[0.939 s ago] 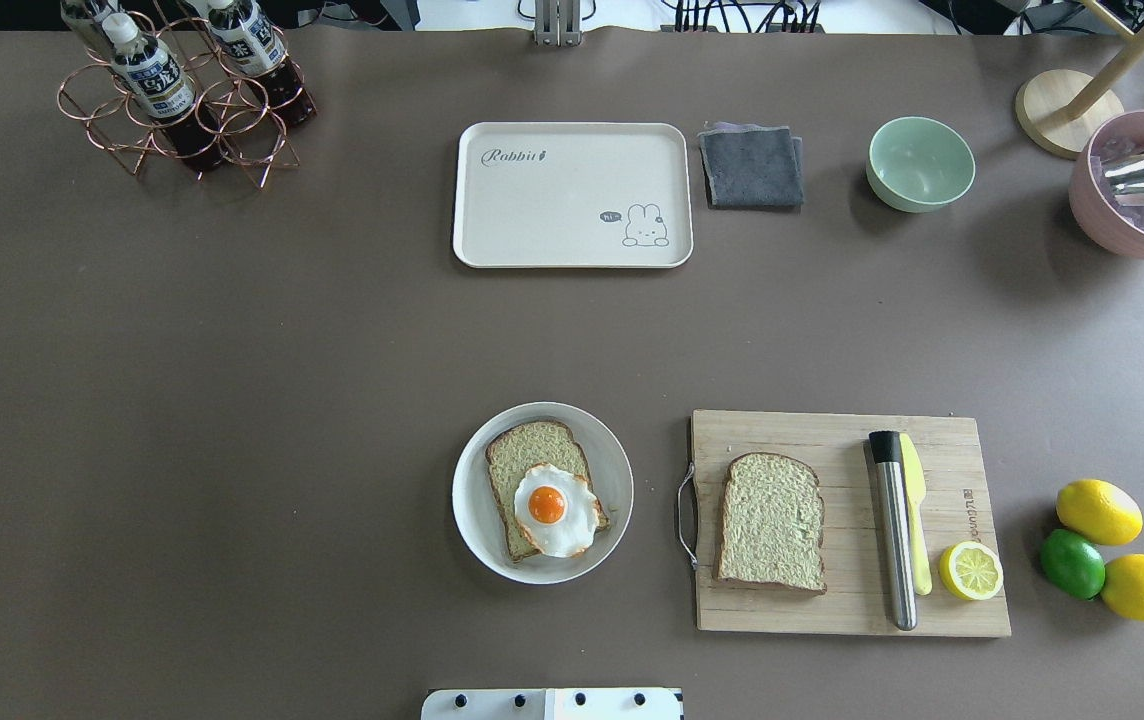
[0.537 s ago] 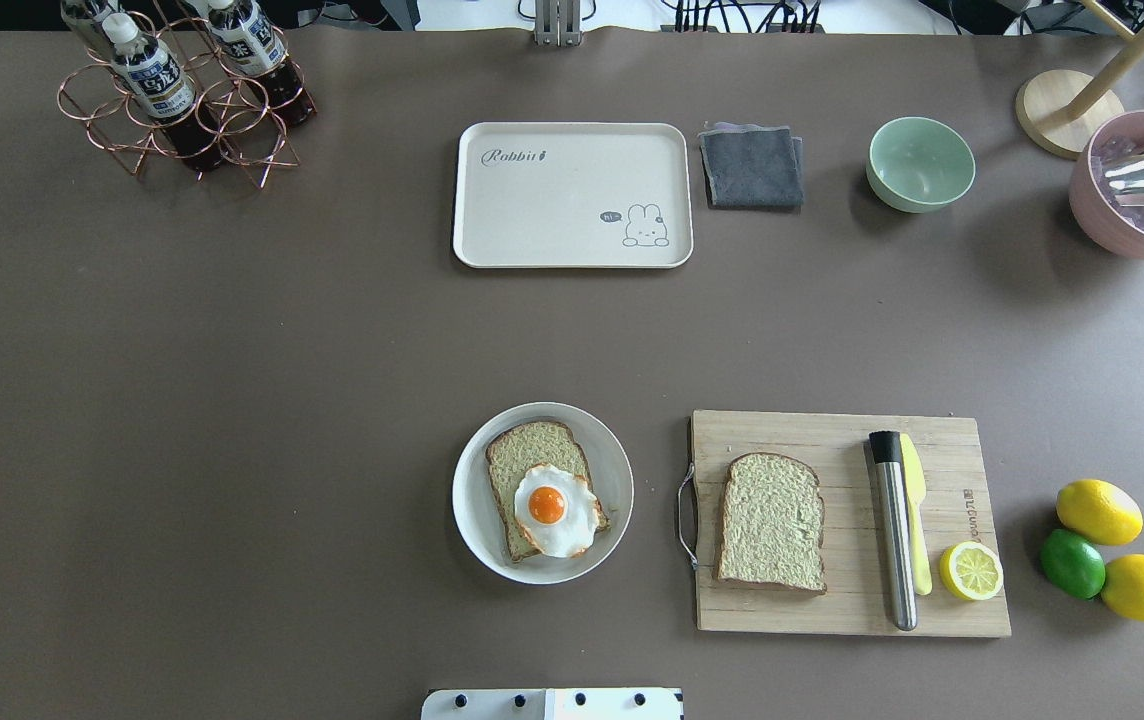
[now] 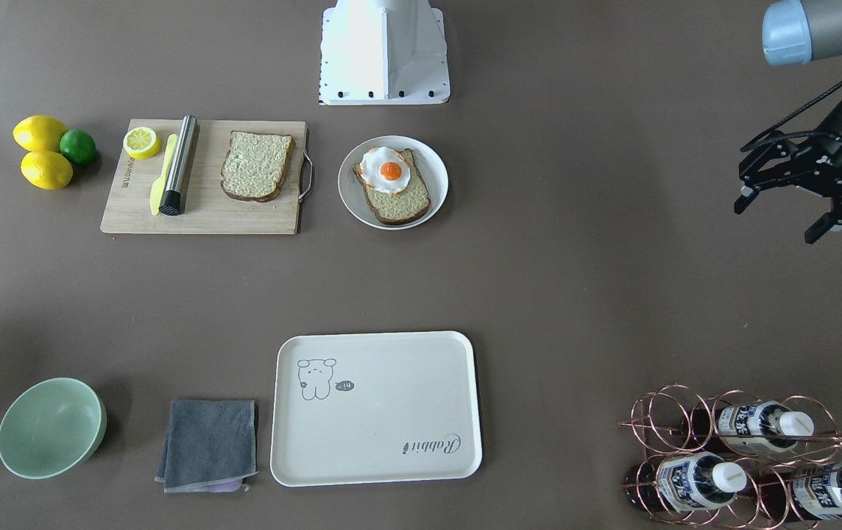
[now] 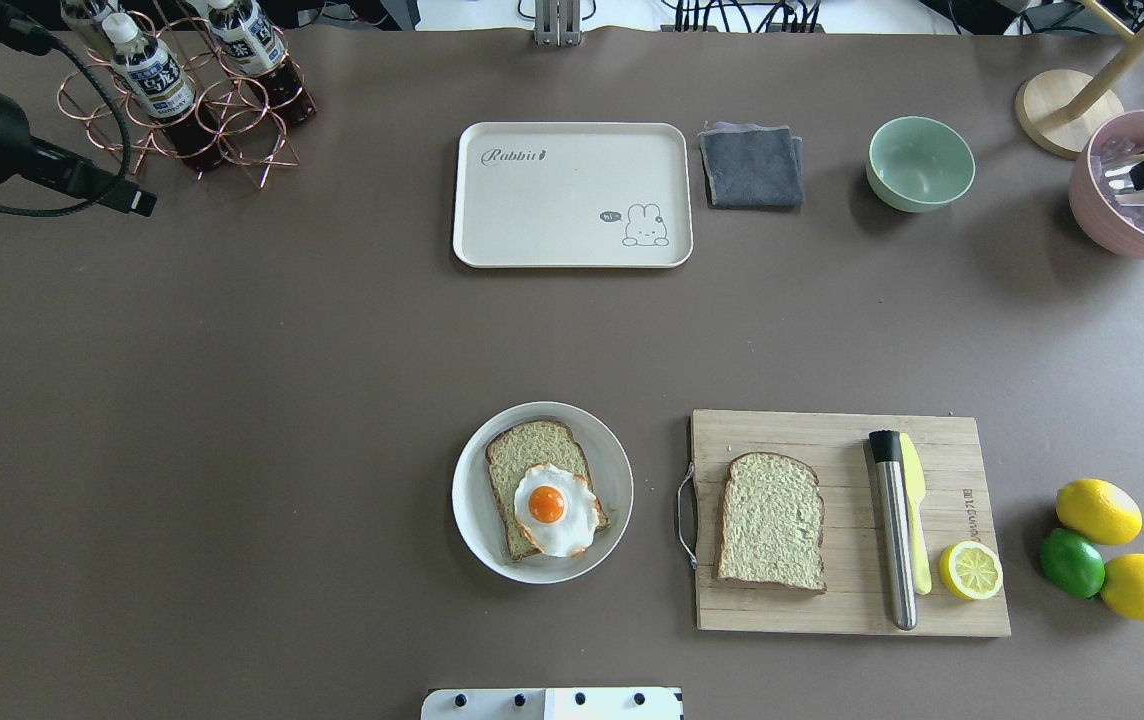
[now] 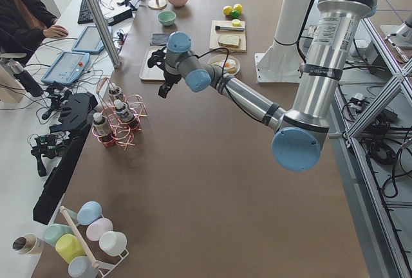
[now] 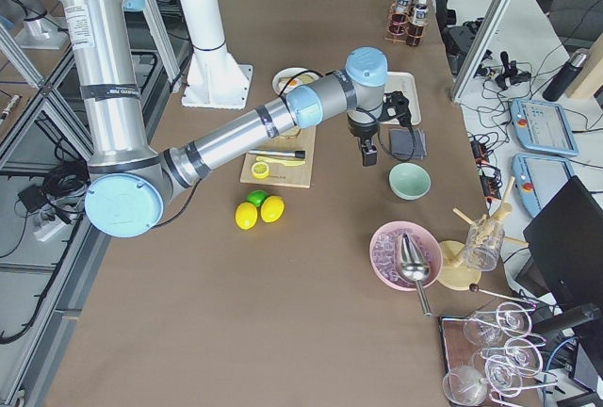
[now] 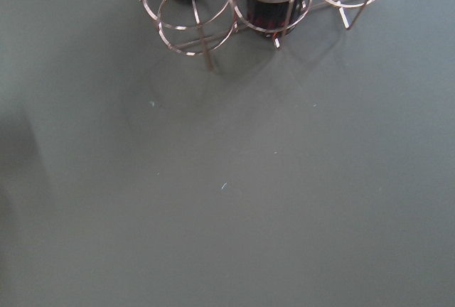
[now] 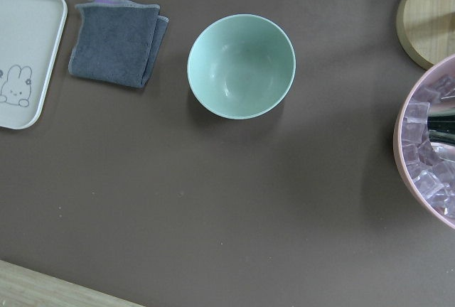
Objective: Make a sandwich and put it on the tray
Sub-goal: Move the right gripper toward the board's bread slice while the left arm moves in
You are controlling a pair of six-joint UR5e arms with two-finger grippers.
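Plainly nothing is in hand yet: the fingers [image 3: 827, 225] of the left gripper [image 3: 776, 219] stand spread wide and empty above the table [image 3: 612, 280] at the robot's far left. The right gripper [image 6: 369, 155] shows only in the side view and as a dark sliver at the overhead edge, but it is open. Outward from the left fingers, the nearest thing is the copper wire rack [image 4: 182, 120] holding bottles [image 4: 154, 75], and a careless sweep inward could, I judge, catch a ring and tip it. The right gripper hangs near the grey cloth [image 8: 117, 40] and the green bowl [image 8: 242, 65], with the pink bowl [image 4: 1122, 220] not far off, so a low path back risks clipping one of them. The sandwich is unassembled: one bread slice [image 4: 522, 450] with the fried egg [image 4: 554, 510] lies on the white plate [image 4: 477, 520]. The second slice [image 4: 770, 522] lies flat on the cutting board [image 4: 832, 435], apart from the steel rod [image 4: 894, 540]. A flat slice offers little to pinch, so it may slip or tear. The egg overhangs its slice at the near corner, so a top slice set askew could push it off. The tray [image 4: 572, 160] sits well apart across the table, and a tilted carry could slide the stack.
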